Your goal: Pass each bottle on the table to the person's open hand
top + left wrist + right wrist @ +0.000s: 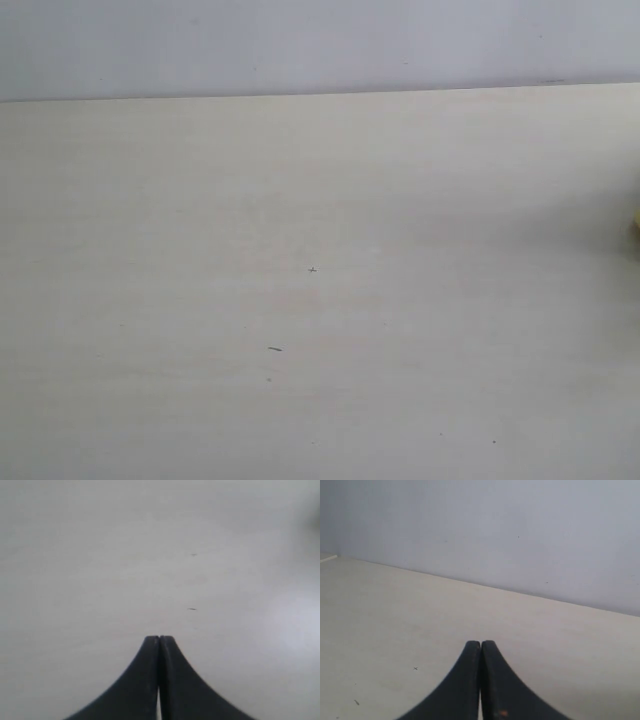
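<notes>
The pale beige table (300, 200) fills the exterior view. A sliver of something yellow (636, 228) shows at that view's right edge; I cannot tell what it is. No whole bottle and no hand shows in any view. Neither arm shows in the exterior view. In the left wrist view my left gripper (159, 638) is shut, its black fingers pressed together over bare tabletop (100, 555). In the right wrist view my right gripper (480, 643) is shut too, with nothing between its fingers, above the table (395, 620) and facing the wall.
A pale grey wall (300, 40) rises behind the table's far edge and also fills the upper part of the right wrist view as the wall (495, 530). A small cross mark (312, 269) and a short dark mark (275, 348) lie on the tabletop.
</notes>
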